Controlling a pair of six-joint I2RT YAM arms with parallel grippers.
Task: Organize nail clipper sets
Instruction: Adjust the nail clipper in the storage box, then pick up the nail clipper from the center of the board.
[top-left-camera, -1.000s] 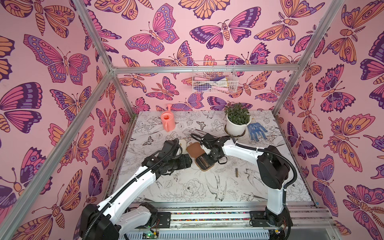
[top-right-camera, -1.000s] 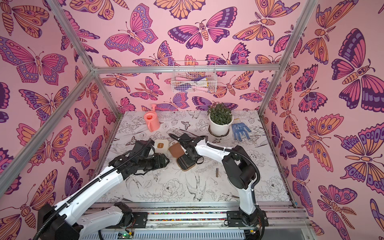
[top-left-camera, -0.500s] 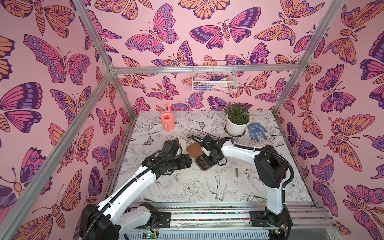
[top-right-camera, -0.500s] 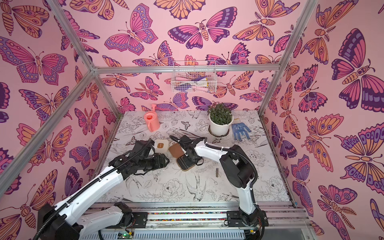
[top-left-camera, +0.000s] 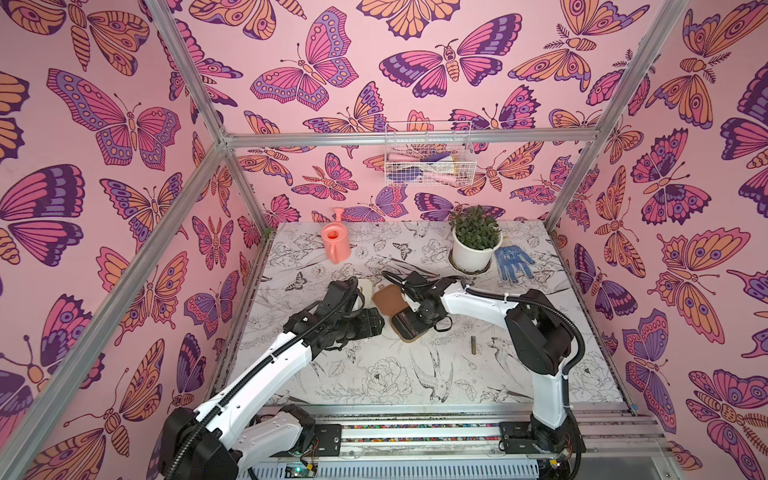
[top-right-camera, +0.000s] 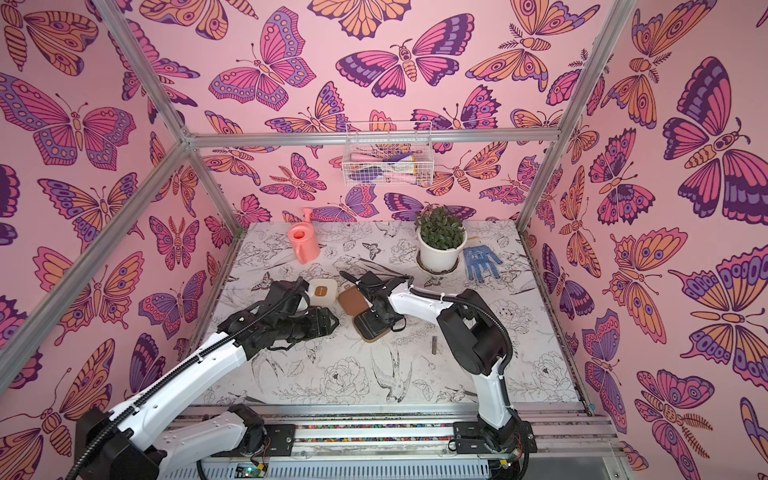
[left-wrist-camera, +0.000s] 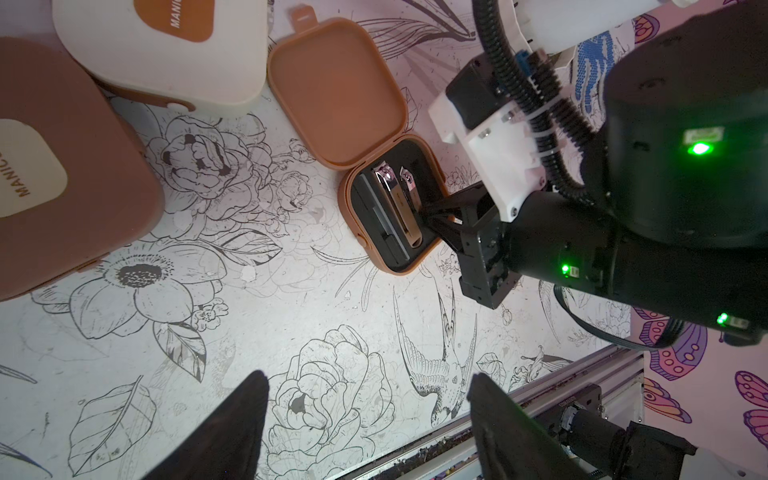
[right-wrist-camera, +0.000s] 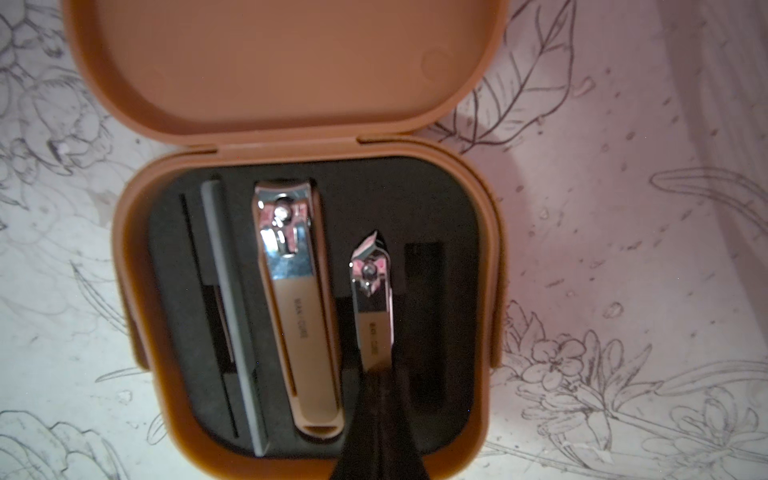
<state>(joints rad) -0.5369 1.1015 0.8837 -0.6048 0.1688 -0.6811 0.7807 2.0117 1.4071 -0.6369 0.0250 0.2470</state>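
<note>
1. Nearest my base, a loose slim metal tool (top-left-camera: 473, 345) is lying on the table, well apart from every case and not yet filed.
2. My left gripper (left-wrist-camera: 365, 395) is hovering near the open tan case (right-wrist-camera: 486, 291), jaws apart and holding nothing.
3. My right gripper (right-wrist-camera: 379, 386) is closed to a point. Its tips are bearing on the tail of the small clipper (right-wrist-camera: 372, 303) in the black tray, beside the large clipper (right-wrist-camera: 295, 307) and the grey file (right-wrist-camera: 232, 316). I cannot tell whether I am pinching or pressing it.
4. The empty slot (right-wrist-camera: 424, 266) is waiting beside it. I judge this set nearly complete, with the lid not yet closed.
5. Farther off, the cream case (top-right-camera: 324, 293) and the closed tan case (left-wrist-camera: 62, 187) are sitting shut.
6. Against a second ago, my right arm is sitting slightly lower. My left arm and the cases are showing no shift.
</note>
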